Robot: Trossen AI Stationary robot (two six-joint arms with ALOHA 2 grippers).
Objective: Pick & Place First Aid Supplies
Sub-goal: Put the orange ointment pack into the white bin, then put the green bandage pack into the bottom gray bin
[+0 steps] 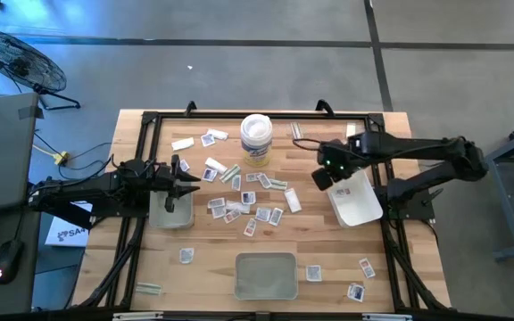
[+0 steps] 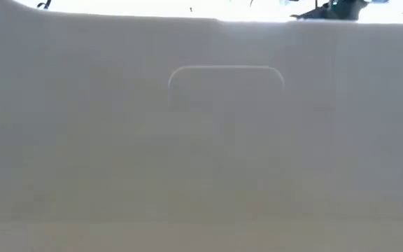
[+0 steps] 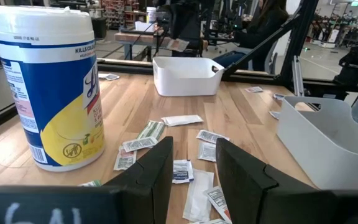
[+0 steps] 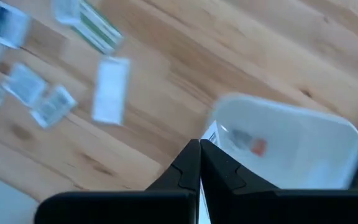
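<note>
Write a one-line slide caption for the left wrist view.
Left gripper open low over scattered first aid packets, wipes tub beside it, white bin across the table.

Tub [image 1: 256, 139] far centre of table [image 1: 400, 267]. Packets [image 1: 246, 203] scattered mid-table, just near of tub; strays at near right [image 1: 364, 266], near left [image 1: 186, 256]. Left tray [image 1: 171, 210] left of packets, under left gripper [image 1: 186, 176]. Right tray [image 1: 356, 198] right of packets, packet inside. Third tray [image 1: 265, 275] near centre.
</note>
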